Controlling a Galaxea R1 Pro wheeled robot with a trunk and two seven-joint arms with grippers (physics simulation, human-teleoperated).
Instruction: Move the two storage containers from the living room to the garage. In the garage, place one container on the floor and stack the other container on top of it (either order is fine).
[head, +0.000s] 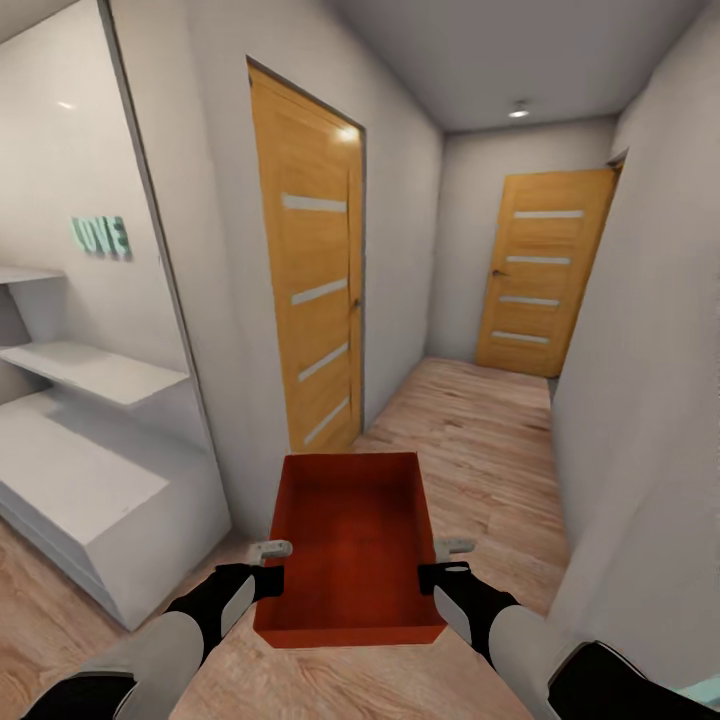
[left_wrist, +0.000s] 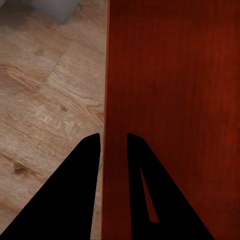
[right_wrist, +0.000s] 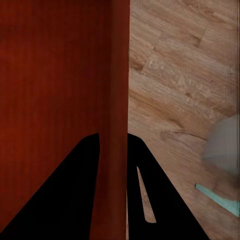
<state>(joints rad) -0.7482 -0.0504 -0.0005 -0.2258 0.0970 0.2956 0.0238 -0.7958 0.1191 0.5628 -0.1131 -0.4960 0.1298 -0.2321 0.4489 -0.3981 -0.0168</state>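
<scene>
Here's the bin, orange-red and open on top, carried out in front of the robot between both arms. Its long axis runs straight ahead, away from the robot and down the corridor, the far short end aimed toward the door at the end. It rides roughly level, mouth up, nothing inside.

The left gripper is on the bin's left long wall, about midway along it, and the right gripper is on the right long wall directly opposite. In the left wrist view the left gripper has one dark finger outside the wall and one inside, the red wall pinched between them — clamped on the bin. Same story in the right wrist view: the right gripper straddles the wall, clenched on the bin.

Under the bin, light wood floor shows, and the wrist views look down past the walls onto those planks; the bin looks clear of them. A second door stands in the left wall just ahead, and white shelves sit at the left.
</scene>
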